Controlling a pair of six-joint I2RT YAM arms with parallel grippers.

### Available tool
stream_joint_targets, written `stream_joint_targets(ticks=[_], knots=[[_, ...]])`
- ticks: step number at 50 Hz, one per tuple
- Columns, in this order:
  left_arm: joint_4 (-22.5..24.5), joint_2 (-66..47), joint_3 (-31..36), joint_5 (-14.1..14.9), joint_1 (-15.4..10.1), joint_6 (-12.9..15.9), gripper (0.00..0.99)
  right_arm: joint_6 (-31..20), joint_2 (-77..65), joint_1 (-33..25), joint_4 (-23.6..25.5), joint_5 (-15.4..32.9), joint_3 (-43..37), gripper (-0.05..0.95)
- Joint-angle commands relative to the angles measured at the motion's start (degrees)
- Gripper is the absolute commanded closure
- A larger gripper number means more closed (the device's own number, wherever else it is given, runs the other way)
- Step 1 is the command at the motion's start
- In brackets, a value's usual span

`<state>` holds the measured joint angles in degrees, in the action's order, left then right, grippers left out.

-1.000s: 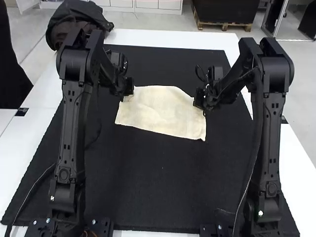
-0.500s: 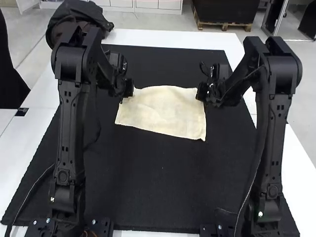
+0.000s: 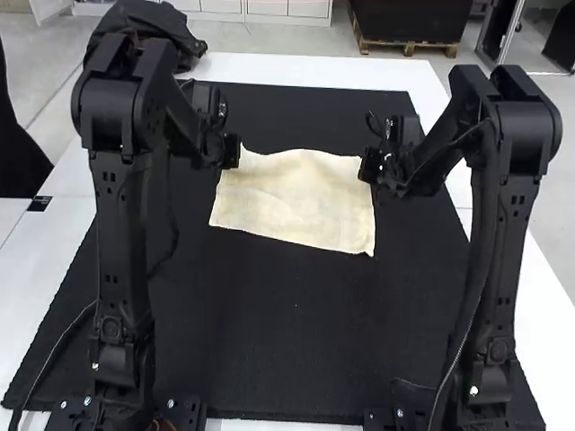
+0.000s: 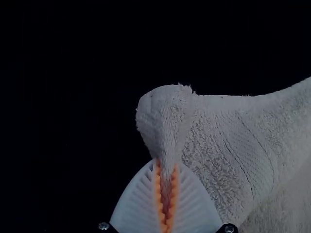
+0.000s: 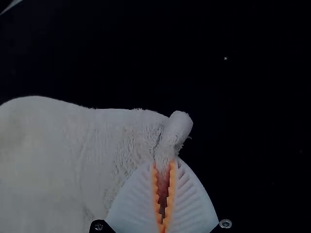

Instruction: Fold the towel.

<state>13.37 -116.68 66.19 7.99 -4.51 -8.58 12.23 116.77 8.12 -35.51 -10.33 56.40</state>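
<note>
And here we are, both ends pinched! The left gripper [image 3: 237, 154] has its fingers clamped on the far corner of the cream towel [image 3: 296, 202], at the towel's left. In the left wrist view, cloth is squeezed between the orange pads [image 4: 159, 191], and a rounded tuft stands out just past the fingertips.

Over to the right gripper [image 3: 364, 169], and it's the same story: clamped on the other far corner, a small rolled tuft poking out beyond its fingertips, with the pads [image 5: 171, 187] closed in on the cloth.

The towel lies between the two grippers, a single open spread, its far edge running from one to the other with a gentle rise midway. From both grippers it reaches back toward the arm bases, its near edge slanting across the black mat [image 3: 287, 314]. Beyond the grippers, past the mat's far edge, runs the white table [image 3: 305, 67].
</note>
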Motion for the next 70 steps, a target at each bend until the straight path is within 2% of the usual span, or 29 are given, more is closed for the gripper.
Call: stream_joint_targets(ticks=[1,7,20,34,53,70], knots=[[0.5,3.4,-1.7,0.8,0.1,1.8,0.966,-0.6,-3.4,-0.6,-0.6,-0.4,-0.7,0.9],[0.8,5.7,-4.0,2.0,0.2,2.3,0.966,-0.9,-5.1,-0.6,-0.6,-0.4,-1.7,0.9],[0.9,10.5,-7.7,2.4,1.3,3.6,0.966,-1.3,-9.0,-0.6,-0.6,-0.4,-5.3,0.9],[2.0,12.7,-11.3,2.4,4.1,4.4,0.966,-2.4,-12.7,-0.6,-1.8,-0.4,-10.6,0.9],[3.0,13.5,-14.9,2.5,3.8,6.3,0.966,-2.7,-15.8,-0.6,-2.3,-0.4,-14.1,0.9],[2.5,15.3,-15.0,2.6,4.1,6.4,0.966,-2.7,-17.9,-0.1,-2.0,-0.4,-16.9,0.9]])
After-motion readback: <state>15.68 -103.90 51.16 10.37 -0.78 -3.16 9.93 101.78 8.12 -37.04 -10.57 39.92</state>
